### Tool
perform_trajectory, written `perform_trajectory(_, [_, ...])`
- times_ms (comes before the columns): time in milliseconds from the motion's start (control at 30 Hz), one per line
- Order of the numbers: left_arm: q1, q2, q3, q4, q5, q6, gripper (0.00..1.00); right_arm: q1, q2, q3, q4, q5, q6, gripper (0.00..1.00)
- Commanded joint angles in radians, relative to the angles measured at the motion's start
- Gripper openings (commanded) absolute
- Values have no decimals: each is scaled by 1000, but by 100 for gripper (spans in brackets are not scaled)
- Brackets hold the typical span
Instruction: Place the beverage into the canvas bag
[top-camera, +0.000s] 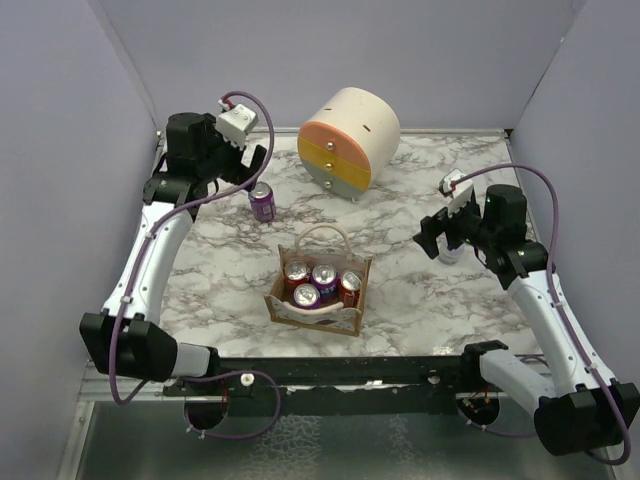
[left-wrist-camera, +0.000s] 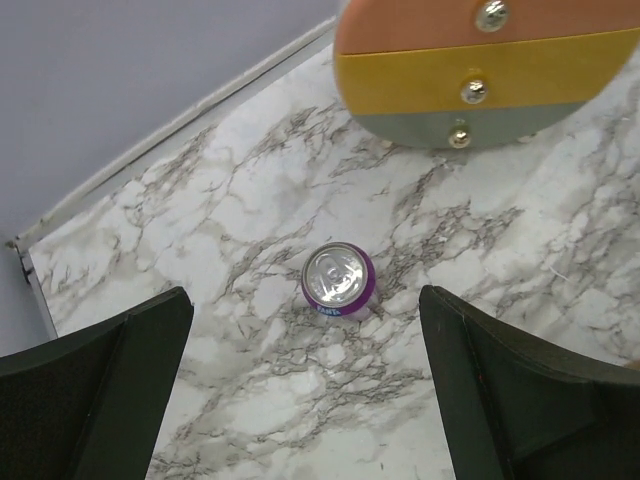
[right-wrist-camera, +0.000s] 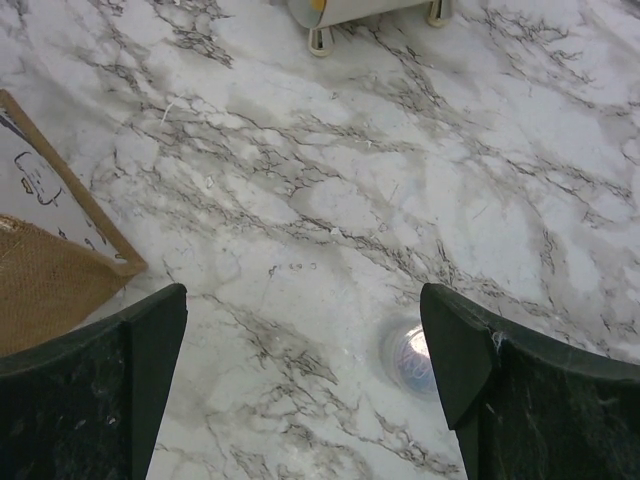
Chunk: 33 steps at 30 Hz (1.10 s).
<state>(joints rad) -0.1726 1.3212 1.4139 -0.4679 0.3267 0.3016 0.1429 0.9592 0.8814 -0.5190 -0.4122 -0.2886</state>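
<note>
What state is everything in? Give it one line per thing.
canvas bag: upright, open, holding four cans.
purple can: upright on the table, outside the bag.
drawer cabinet: all three drawers shut.
left tool: open, empty, above the purple can.
right tool: open, empty, above a pale can.

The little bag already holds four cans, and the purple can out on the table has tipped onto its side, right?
Not quite. The purple can stands upright, lid facing up, as the left wrist view shows. The canvas bag does hold four cans.
</note>
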Motion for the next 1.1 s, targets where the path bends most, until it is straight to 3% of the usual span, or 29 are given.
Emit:
perform_trajectory(0, [46,104,4,30,-66,-77,99,-3,-19,8,19,-61,-2,100])
perform_trajectory(600, [47,454,16,32,-11,-69,99,-6,-11,-17,28,-66,-15,100])
perform_trajectory(1067, [35,540,38,43,33,-96,86,-14,-8,-25,29,-84,-17,100])
